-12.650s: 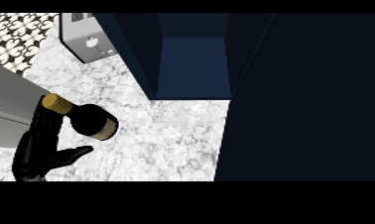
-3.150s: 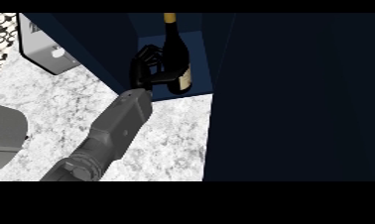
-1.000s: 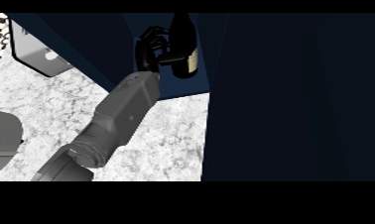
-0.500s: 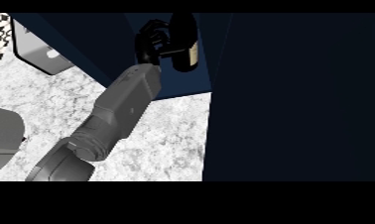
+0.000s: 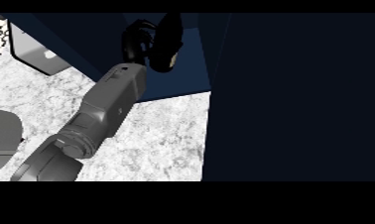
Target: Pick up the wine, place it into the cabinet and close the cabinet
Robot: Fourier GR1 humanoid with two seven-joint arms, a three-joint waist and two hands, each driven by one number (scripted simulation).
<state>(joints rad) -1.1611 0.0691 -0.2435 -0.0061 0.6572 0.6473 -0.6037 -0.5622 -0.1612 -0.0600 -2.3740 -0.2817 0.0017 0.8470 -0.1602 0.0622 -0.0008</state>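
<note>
The left robot hand (image 5: 135,39) is curling around the wine bottle (image 5: 167,44), holding it upright just to its right, inside the open cabinet (image 5: 183,77), probably to stand it there. The door (image 5: 293,99) is standing open farther right.

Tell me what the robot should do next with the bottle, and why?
Probably let go and pull the arm back out. The wine bottle already sits inside the dark blue cabinet, with the left hand curled beside it. The cabinet door stands open, and cannot close with the arm in the way.
</note>
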